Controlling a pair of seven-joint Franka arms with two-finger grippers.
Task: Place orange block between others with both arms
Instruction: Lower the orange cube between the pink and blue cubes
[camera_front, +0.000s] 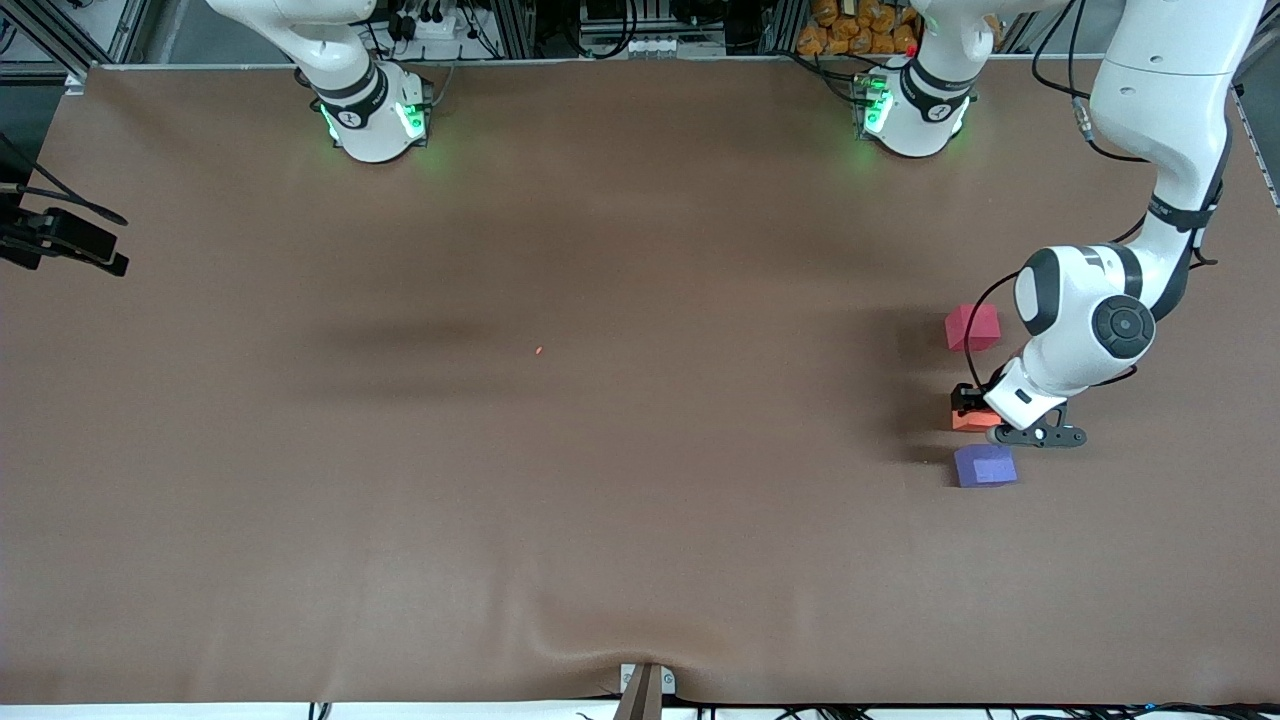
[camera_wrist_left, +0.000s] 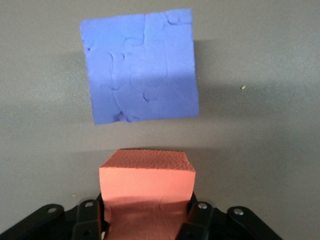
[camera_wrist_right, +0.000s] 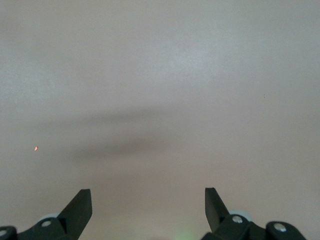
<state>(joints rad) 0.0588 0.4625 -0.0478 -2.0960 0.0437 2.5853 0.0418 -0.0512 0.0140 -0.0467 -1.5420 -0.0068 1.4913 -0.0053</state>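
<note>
Nearest the front camera, toward the left arm's end of the bench (camera_front: 600, 520), sat the purple cube (camera_front: 985, 466). Just above it in that view the left hand (camera_front: 972, 408) was clamped tight on the orange block (camera_front: 972, 419), down between purple and the pinkish-red cube (camera_front: 972, 327), which lay farthest of the three. Gap to purple looked slim, so a sloppy release could've nudged it or left orange crooked. Right hand (camera_wrist_right: 148, 205) hung wide open over bare bench with nothing in it, waiting.
</note>
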